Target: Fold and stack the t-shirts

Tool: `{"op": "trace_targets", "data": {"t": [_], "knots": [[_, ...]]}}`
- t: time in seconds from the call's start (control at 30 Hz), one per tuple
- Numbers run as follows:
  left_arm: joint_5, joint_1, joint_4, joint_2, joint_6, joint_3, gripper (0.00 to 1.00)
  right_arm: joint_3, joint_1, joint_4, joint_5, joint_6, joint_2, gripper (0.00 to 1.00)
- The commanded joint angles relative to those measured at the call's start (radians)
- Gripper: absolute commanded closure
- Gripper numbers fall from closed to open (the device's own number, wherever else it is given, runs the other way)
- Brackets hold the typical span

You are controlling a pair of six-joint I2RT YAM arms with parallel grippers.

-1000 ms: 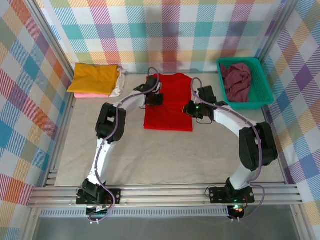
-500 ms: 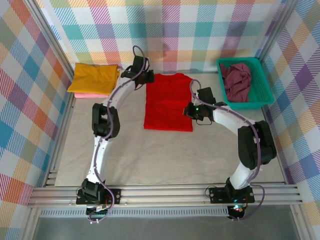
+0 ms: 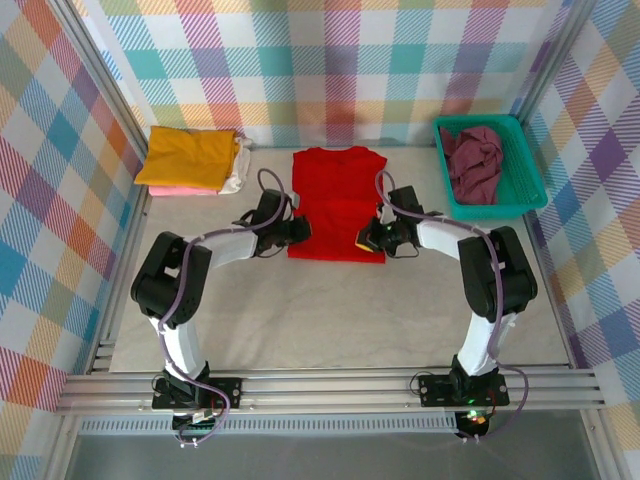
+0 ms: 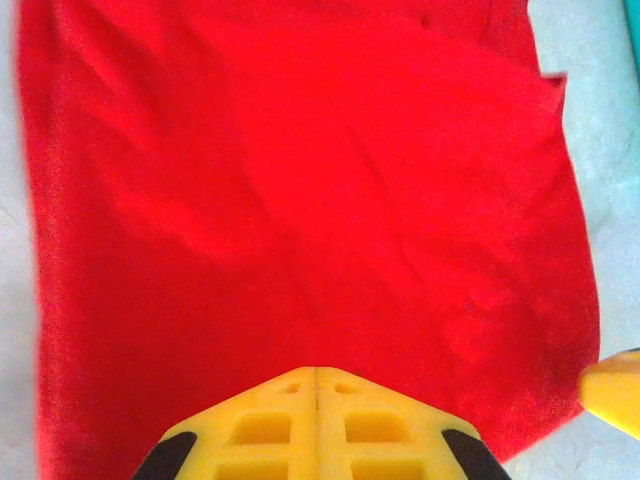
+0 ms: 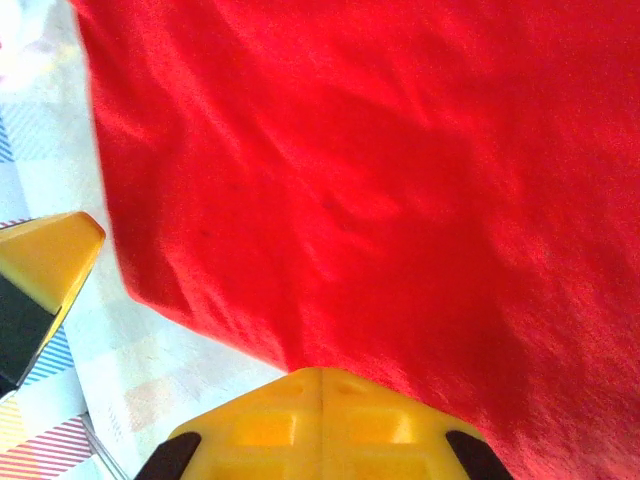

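The red t-shirt (image 3: 336,200) lies spread flat in the middle of the desk (image 3: 330,310), collar toward 12 o'clock. My left jaws are pressed together but empty, above the cloth just inside its left edge. My right jaws are closed just as tight and empty above the cloth near the 5 o'clock corner, and red cloth lies under both pairs of tips. At 10 o'clock the yellow t-shirt (image 3: 188,155) sits folded on the pink t-shirt (image 3: 170,190), with the white t-shirt (image 3: 238,172) peeking out beside them. At 2 o'clock the maroon t-shirt (image 3: 472,160) lies crumpled in the teal basket (image 3: 500,210)
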Motion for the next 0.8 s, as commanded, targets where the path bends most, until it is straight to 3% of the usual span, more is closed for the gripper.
{"op": "trace_targets", "data": {"t": [0.0, 0.3, 0.57, 0.77], "knots": [[0.026, -0.005, 0.101, 0.022, -0.041, -0.053, 1.00, -0.037, -0.006, 0.052, -0.012, 0.030, -0.032, 1.00], [-0.044, -0.005, 0.115, 0.021, -0.062, -0.210, 1.00, -0.131, -0.026, 0.105, 0.002, 0.027, 0.044, 1.00], [-0.043, -0.019, 0.144, -0.059, -0.125, -0.422, 1.00, -0.316, -0.024, 0.125, 0.020, 0.040, -0.070, 1.00], [-0.101, -0.115, 0.074, -0.201, -0.219, -0.565, 1.00, -0.467, -0.004, 0.077, 0.032, 0.057, -0.237, 1.00]]}}
